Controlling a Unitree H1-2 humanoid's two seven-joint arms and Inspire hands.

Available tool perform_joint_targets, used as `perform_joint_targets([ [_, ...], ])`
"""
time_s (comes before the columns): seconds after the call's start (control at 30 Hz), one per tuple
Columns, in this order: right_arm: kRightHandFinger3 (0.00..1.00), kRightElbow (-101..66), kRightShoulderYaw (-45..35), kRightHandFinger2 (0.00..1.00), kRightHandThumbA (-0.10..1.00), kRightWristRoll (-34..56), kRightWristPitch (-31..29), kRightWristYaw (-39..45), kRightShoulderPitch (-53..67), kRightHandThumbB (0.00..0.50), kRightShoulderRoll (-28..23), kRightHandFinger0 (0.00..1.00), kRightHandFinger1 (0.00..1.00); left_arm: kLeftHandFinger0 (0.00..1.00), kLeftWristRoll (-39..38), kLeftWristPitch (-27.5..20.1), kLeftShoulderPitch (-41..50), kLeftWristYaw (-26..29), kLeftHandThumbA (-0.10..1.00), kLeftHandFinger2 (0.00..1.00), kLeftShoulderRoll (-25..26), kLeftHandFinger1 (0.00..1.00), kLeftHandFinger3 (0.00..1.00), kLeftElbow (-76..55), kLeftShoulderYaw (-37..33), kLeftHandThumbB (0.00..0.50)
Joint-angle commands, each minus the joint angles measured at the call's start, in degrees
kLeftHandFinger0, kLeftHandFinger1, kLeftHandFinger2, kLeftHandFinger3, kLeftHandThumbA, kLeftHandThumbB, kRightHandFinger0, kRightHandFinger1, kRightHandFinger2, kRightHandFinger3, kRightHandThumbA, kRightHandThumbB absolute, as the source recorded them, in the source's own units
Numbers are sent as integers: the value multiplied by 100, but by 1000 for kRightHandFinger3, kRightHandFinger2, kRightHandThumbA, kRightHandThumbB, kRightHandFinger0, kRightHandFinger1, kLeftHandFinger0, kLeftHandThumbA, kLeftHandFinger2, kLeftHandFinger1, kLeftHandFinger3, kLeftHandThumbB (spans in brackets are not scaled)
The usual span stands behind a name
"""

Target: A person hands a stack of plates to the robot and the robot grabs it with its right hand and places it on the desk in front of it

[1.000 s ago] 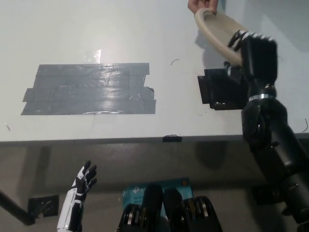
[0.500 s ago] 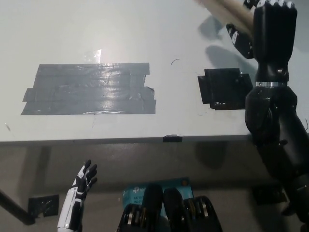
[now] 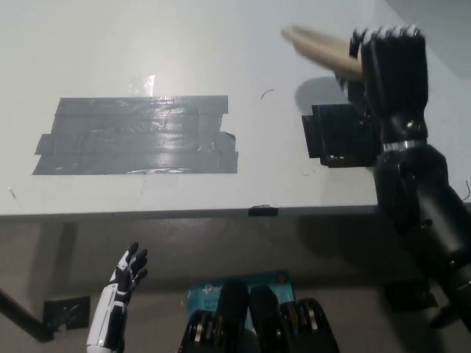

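One stack of tan plates (image 3: 318, 45) is held in the black right hand (image 3: 388, 68), whose fingers are curled closed over the stack's right edge. The stack is seen nearly edge-on, tilted, with its free end pointing toward picture left, above the far right part of the white counter (image 3: 147, 44); a soft shadow is cast on the counter beneath it, and contact with the surface cannot be told. Directly below the hand, a black patch of tape (image 3: 340, 135) is stuck to the counter, partly covered by the black forearm. A large grey patch of overlapping tape strips (image 3: 136, 136) is laid across the left half of the counter, well apart from the plates. A small black tab (image 3: 263, 211) is seen at the counter's near edge. The white left hand (image 3: 126, 276) is held low at the lower left, below the counter edge, with fingers spread and nothing in it.
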Motion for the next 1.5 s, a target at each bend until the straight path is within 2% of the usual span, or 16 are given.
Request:
perform_joint_targets([
  [0.0, 97, 787, 336, 4, 699, -329, -327, -565, -370, 38, -162, 0, 0, 1000, 27, -7, -82, -51, 1000, 1000, 52, 1000, 1000, -156, -25, 212],
  [0.33, 94, 2203, 958, 0, 611, -343, -664, -1145, -588, 43, -62, 0, 0, 1000, 40, 3, -123, -31, 1000, 1000, 47, 1000, 1000, -150, -16, 199],
  [0.53, 52, 1860, 961, 2, 763, -104, -789, -1015, -466, 26, -32, 0, 0, 1000, 46, -46, -182, -40, 1000, 1000, 56, 1000, 1000, -111, -24, 208],
  [0.6, 32, 1640, 836, 1, 785, 165, -1011, -797, -396, 64, -28, 0, 0, 1000, 62, -48, -205, -30, 1000, 1000, 58, 1000, 1000, -104, -22, 207],
  [0.63, 181, 1220, 736, 163, 890, 484, -1218, -335, -280, 178, -72, 42, 83, 1000, 67, -56, -212, -29, 1000, 1000, 61, 1000, 1000, -92, -21, 205],
  [0.67, 235, 1099, 704, 135, 925, 582, -1276, -188, -247, 195, -85, 16, 54, 1000, 70, -65, -213, -27, 1000, 1000, 62, 1000, 1000, -86, -21, 205],
  [0.7, 367, 871, 657, 267, 935, 752, -1367, 93, -192, 250, -118, 99, 168, 1000, 82, -61, -214, -29, 1000, 1000, 69, 1000, 1000, -85, -25, 206],
  [0.73, 443, 690, 626, 264, 938, 871, -1426, 311, -150, 258, -148, 95, 155, 1000, 92, -42, -213, -35, 1000, 1000, 77, 1000, 1000, -92, -29, 207],
  [0.77, 731, 173, 597, 530, 977, 1153, -1418, 973, -52, 323, -250, 389, 446, 1000, 114, 16, -211, -35, 1000, 1000, 76, 1000, 1000, -117, -37, 213],
  [0.8, 893, -9, 593, 693, 1000, 1263, -1398, 1247, -41, 331, -292, 615, 609, 1000, 122, 27, -233, -31, 1000, 1000, 79, 1000, 1000, -114, -34, 213],
  [0.83, 955, -162, 587, 750, 1000, 1355, -1373, 1493, -40, 334, -327, 699, 665, 1000, 128, 31, -260, -28, 1000, 1000, 83, 1000, 1000, -106, -30, 213],
  [0.87, 1000, -375, 598, 954, 1000, 1439, -1354, 1741, -18, 357, -385, 870, 861, 1000, 126, 22, -267, -31, 1000, 1000, 84, 1000, 1000, -100, -29, 210],
  [0.9, 1000, -680, 588, 1000, 954, 1684, -1321, 2129, 21, 387, -453, 1000, 1000, 1000, 141, 17, -264, -27, 1000, 1000, 85, 1000, 1000, -105, -30, 208],
  [1.2, 1000, -2092, 651, 1000, 976, 2436, -186, 4376, 113, 500, -825, 1000, 1000, 1000, 181, 123, -342, -29, 1000, 1000, 100, 1000, 1000, -129, -21, 203],
  [1.43, 1000, -2986, 623, 1000, 883, 2816, 926, 5776, 162, 500, -1278, 1000, 1000, 1000, 177, 187, -423, -54, 1000, 1000, 127, 1000, 1000, -108, -13, 218],
  [1.47, 1000, -3211, 498, 1000, 870, 3587, 1054, 6109, 184, 500, -1476, 1000, 1000, 1000, 179, 199, -431, -61, 1000, 1000, 132, 1000, 1000, -125, -15, 215],
])
